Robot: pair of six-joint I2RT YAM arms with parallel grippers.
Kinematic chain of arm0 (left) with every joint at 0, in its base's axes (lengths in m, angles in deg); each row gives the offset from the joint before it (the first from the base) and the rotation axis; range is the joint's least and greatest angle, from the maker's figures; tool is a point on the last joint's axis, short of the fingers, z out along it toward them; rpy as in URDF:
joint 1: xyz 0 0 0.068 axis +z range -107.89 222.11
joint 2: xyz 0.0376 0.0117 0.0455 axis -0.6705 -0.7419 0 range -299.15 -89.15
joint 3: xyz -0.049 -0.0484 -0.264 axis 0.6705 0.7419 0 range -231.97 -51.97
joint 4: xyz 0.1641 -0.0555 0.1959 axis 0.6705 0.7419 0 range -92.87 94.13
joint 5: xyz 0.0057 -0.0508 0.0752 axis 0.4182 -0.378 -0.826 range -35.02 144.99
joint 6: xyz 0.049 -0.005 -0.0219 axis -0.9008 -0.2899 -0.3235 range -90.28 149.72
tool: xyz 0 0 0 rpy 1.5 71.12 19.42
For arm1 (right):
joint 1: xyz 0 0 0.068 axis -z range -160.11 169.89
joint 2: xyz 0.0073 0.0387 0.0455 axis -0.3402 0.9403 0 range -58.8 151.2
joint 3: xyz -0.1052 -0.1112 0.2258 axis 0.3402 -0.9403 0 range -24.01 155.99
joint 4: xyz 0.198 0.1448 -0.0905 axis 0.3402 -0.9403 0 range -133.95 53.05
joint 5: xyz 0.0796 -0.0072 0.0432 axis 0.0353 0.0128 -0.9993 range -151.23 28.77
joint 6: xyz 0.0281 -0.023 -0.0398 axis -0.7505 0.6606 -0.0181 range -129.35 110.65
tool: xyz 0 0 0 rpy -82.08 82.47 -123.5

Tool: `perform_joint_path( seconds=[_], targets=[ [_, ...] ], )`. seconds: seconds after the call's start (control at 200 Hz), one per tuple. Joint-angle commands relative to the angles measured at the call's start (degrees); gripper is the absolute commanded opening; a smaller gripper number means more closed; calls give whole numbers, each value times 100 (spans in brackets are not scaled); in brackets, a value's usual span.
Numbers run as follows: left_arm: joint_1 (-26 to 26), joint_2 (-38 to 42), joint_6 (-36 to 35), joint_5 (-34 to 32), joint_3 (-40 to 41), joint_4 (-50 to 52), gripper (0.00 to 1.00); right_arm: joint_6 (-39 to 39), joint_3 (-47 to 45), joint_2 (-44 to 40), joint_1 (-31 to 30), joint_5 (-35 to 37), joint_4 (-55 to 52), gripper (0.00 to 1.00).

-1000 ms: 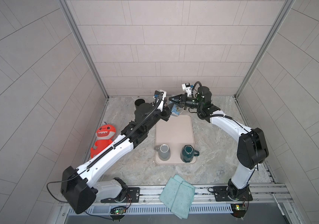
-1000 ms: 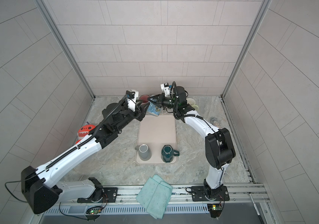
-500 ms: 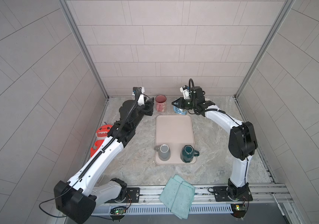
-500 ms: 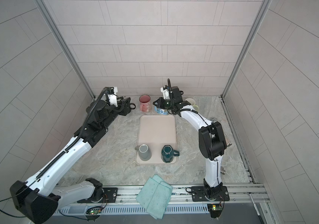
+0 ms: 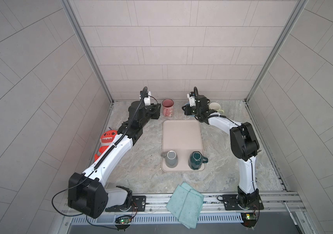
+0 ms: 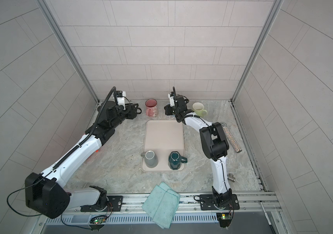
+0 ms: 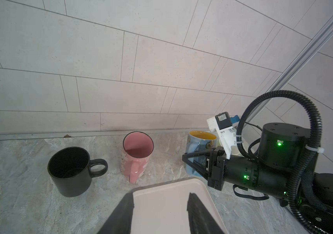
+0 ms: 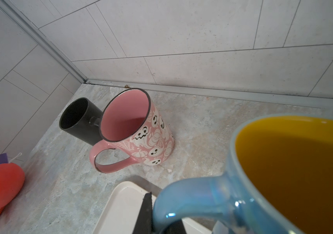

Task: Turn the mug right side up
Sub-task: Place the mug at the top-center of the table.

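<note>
My right pincer [image 7: 184, 158] has its fingers drawn together to a point. They lie low against the handle side of the glossy blue ceramic mug with the yellow inside [image 7: 201, 141]. Whether they pinch the handle or merely rest beside it, I cannot tell. That mug stands mouth up on the marbled tabletop [image 5: 141, 162] near its far edge, just beyond the far right corner of the beige plastic tray [image 5: 181, 133].

My left pincer [image 7: 160, 195] is apart and holds nothing; it is near the tray's far left corner.

Along the same far edge, all mouth up, stand a black ceramic mug [image 7: 70, 170] and a pink ceramic mug printed with white ghosts [image 5: 168, 108]. A cream ceramic mug [image 5: 215, 107] stands on the blue mug's other side. A grey mug [image 5: 170, 160] and a dark green mug [image 5: 196, 161] sit at the tray's near corners.
</note>
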Motion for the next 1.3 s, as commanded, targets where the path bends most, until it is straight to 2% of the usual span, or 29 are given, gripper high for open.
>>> perform_joint_path(
  seconds=[0.0,0.46,0.916,1.291],
  targets=[
    [72,-43,73,191,-204,-296,48,464,29,-16,1,361,1436,0],
    [173,-409,179,342,-253,-465,48,302,-85,625,229,414,2893,0],
    [191,-526,240,412,-229,-522,48,244,-415,783,374,447,3365,0],
    [191,-582,283,467,-222,-576,48,444,-543,848,423,650,3335,0]
  ],
)
